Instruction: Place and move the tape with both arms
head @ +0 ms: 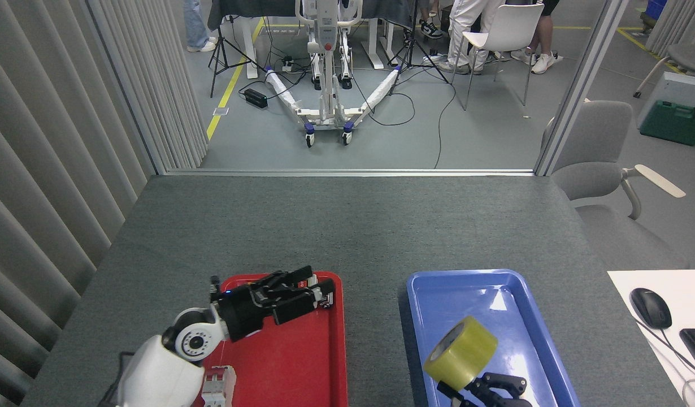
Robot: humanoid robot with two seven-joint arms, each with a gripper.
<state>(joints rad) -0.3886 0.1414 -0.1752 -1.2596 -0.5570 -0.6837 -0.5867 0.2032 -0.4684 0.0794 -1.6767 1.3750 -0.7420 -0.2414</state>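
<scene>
Two grippers: left gripper (pixel 319 289) empty, ajar; right gripper (pixel 486 390) cropped, under tape (pixel 460 353), grip unclear.

Translucent yellow tape (pixel 460 353) in the air above a glossy blue tray (pixel 528 316); red tray (pixel 302 367); speckled grey table (pixel 347 226).

Wide roll of translucent yellow tape (pixel 460 353) with a pale core, tilted on its edge, open end facing up and left. In the air above the blue tray (pixel 528 316) near its front left corner, just above the black fingers (pixel 508 386) there.
</scene>
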